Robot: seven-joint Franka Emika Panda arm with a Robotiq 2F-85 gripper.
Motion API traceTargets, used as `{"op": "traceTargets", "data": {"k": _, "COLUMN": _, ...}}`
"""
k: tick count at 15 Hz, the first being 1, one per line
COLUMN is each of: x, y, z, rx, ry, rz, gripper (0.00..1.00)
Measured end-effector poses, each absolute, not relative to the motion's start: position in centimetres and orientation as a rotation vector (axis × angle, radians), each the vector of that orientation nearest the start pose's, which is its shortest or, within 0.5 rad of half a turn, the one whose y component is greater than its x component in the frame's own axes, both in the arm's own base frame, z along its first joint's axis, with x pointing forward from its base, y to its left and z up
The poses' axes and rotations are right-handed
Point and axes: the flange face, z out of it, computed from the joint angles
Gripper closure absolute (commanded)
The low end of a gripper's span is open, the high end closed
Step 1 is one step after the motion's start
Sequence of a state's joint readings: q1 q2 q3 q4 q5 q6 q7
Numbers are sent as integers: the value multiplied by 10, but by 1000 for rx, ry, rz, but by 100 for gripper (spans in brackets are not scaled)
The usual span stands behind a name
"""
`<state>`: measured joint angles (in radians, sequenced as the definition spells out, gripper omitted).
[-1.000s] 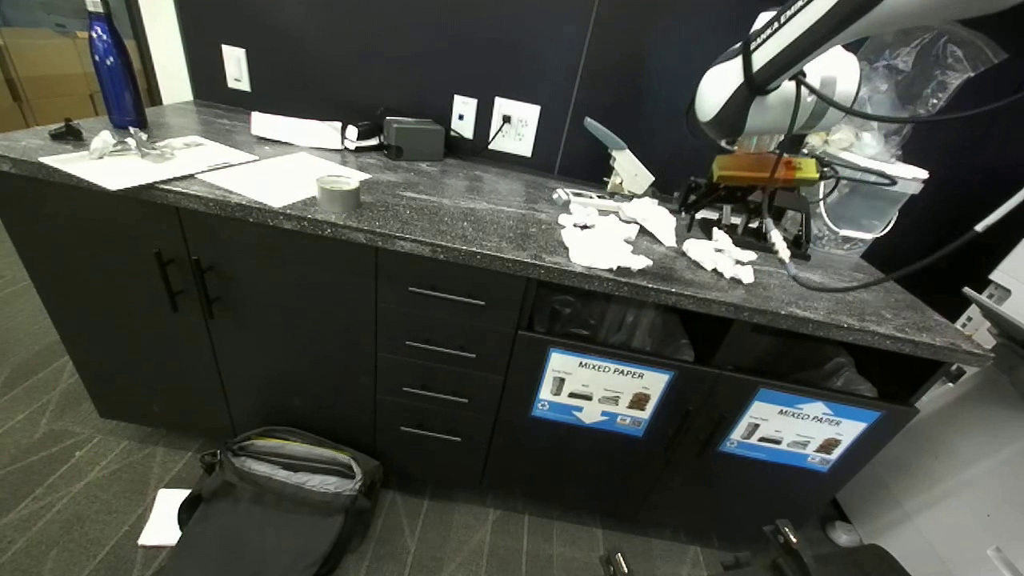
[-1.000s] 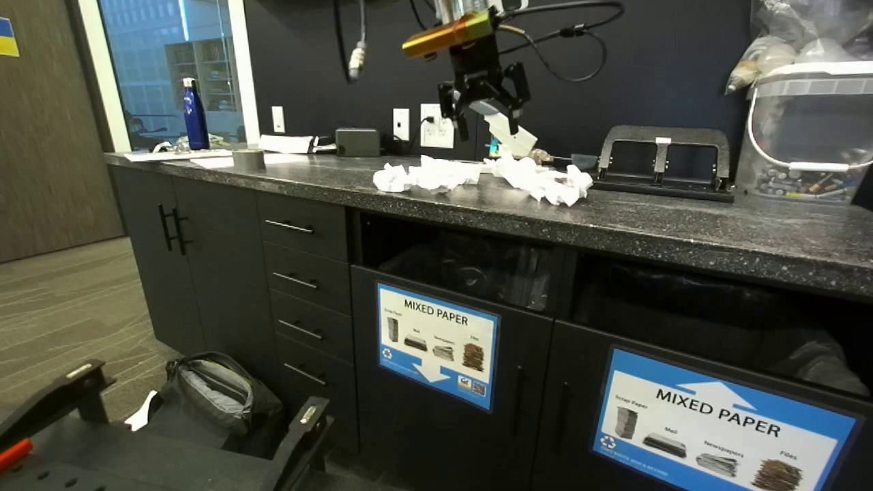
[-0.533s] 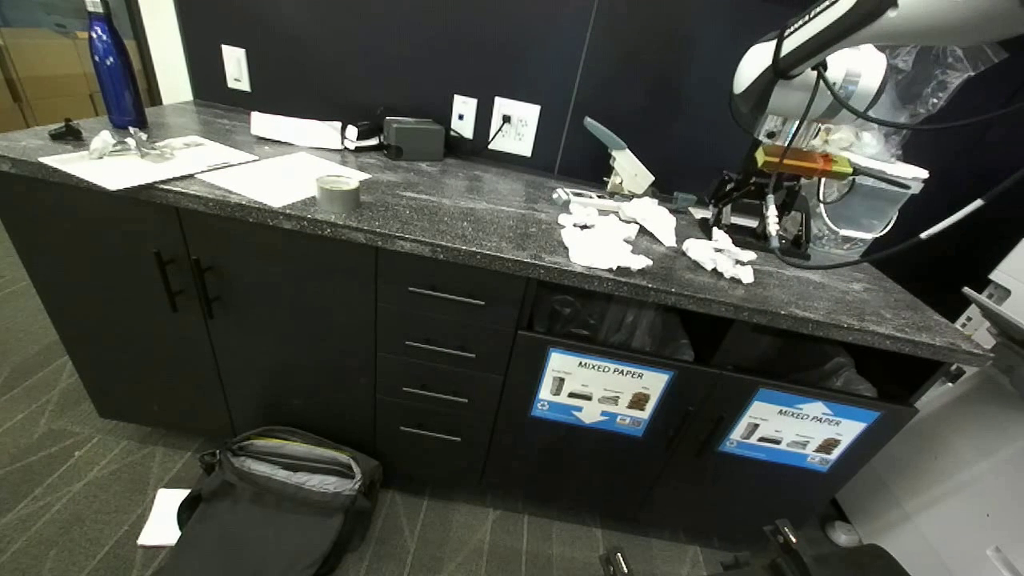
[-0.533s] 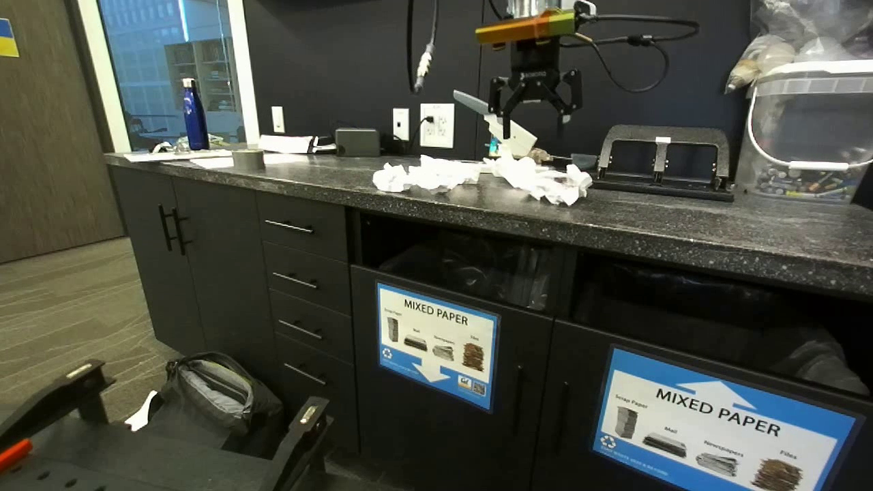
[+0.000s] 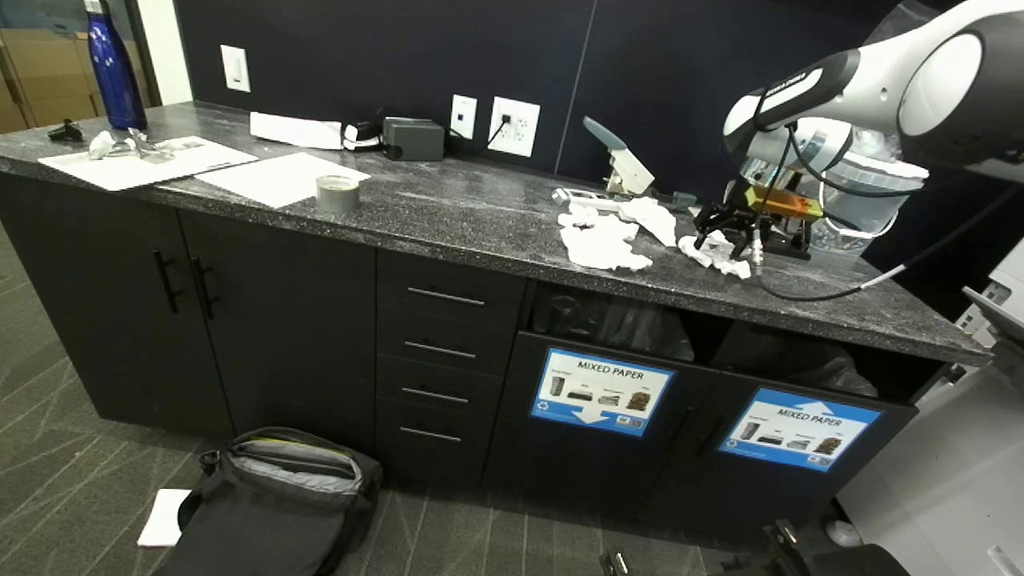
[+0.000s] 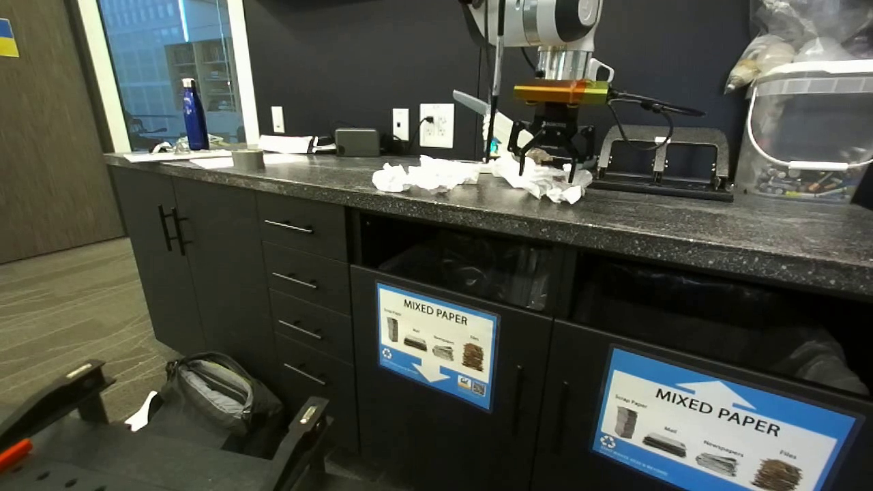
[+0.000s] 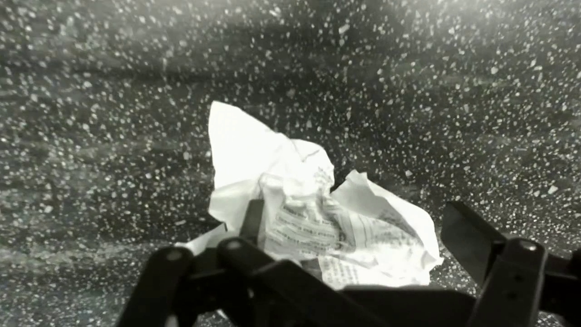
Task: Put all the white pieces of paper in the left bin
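Note:
Several crumpled white paper scraps lie on the dark speckled countertop. A left cluster of scraps (image 5: 604, 244) shows in both exterior views (image 6: 436, 175). A right-hand scrap (image 5: 694, 251) lies under my gripper (image 5: 728, 251). In the wrist view this printed, crumpled scrap (image 7: 308, 222) lies between the widely parted fingers of the gripper (image 7: 355, 218). The left finger (image 7: 253, 220) overlaps the paper's left part; the right finger (image 7: 470, 240) stands beside its right end. My gripper (image 6: 547, 174) is open, low over the counter. The left bin (image 5: 604, 392), with its blue-and-white label, is below the counter edge.
A stapler (image 5: 628, 164) stands open behind the scraps. A black hole punch (image 6: 661, 160) and clear bucket (image 6: 808, 136) stand to the right. The twin bin (image 5: 800, 428) is right of the left bin. Flat white sheets (image 5: 280, 178) and tape (image 5: 338, 194) lie far left.
My gripper has moved right and then down, from above the scraps to around the right-hand scrap, staying open. That scrap has shifted slightly. The left cluster has not moved.

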<state>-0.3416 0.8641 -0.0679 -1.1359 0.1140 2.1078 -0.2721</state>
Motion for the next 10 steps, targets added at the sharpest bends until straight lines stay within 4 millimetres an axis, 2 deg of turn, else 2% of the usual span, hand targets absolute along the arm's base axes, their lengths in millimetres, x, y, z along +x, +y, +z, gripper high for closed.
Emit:
{"op": "traceTargets", "data": {"k": 5, "x": 743, "y": -285, "z": 273, "rx": -3126, "ry": 189, "rz": -150, "gripper": 0}}
{"op": "traceTargets", "data": {"k": 6, "x": 746, "y": -284, "z": 267, "rx": -3128, "ry": 183, "rz": -147, "gripper": 18}}
{"op": "traceTargets", "data": {"k": 8, "x": 751, "y": -286, "z": 259, "rx": -3137, "ry": 174, "rz": -150, "gripper": 34}}
{"op": "traceTargets", "data": {"k": 10, "x": 755, "y": -285, "z": 261, "rx": -3146, "ry": 163, "rz": -153, "gripper": 50}}
